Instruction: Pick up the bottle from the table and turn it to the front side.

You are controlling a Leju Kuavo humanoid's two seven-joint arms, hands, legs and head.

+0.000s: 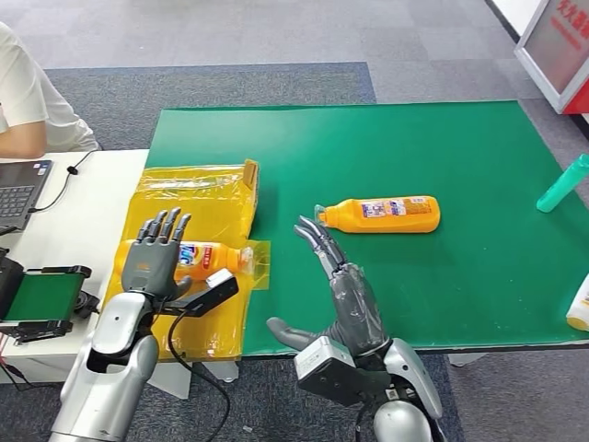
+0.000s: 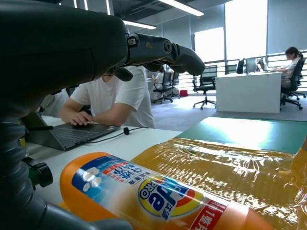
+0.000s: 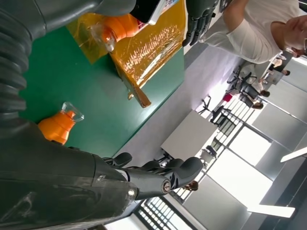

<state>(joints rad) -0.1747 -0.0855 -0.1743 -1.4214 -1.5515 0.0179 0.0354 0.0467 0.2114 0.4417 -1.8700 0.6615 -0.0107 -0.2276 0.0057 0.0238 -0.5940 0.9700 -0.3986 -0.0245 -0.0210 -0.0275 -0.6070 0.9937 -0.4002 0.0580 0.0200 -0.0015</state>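
Careful: your right hand [image 1: 338, 276], fingers [image 1: 316, 238] spread and empty, sits just short of the orange plastic bottle [image 1: 380, 214] lying on the green counter [image 1: 444, 157], so a low reach could nudge it rolling away.

You see the left hand [image 1: 154, 261] spread flat over an orange bottle [image 1: 208, 257] that lies on its side on a yellow plastic bag [image 1: 194, 207]; whether the fingers [image 1: 164, 226] touch the bottle you cannot tell. Your right hand [image 1: 338, 281] hangs open near the front edge of the green surface [image 1: 431, 147], fingers apart and pointing toward a second orange bottle [image 1: 380, 214], which lies on its side just beyond them, cap toward the bag. A teal bottle [image 1: 562, 183] lies at the far right edge. At the left, a person's arm [image 1: 21, 138] rests by a laptop [image 1: 21, 189] on a white desk [image 1: 76, 226].
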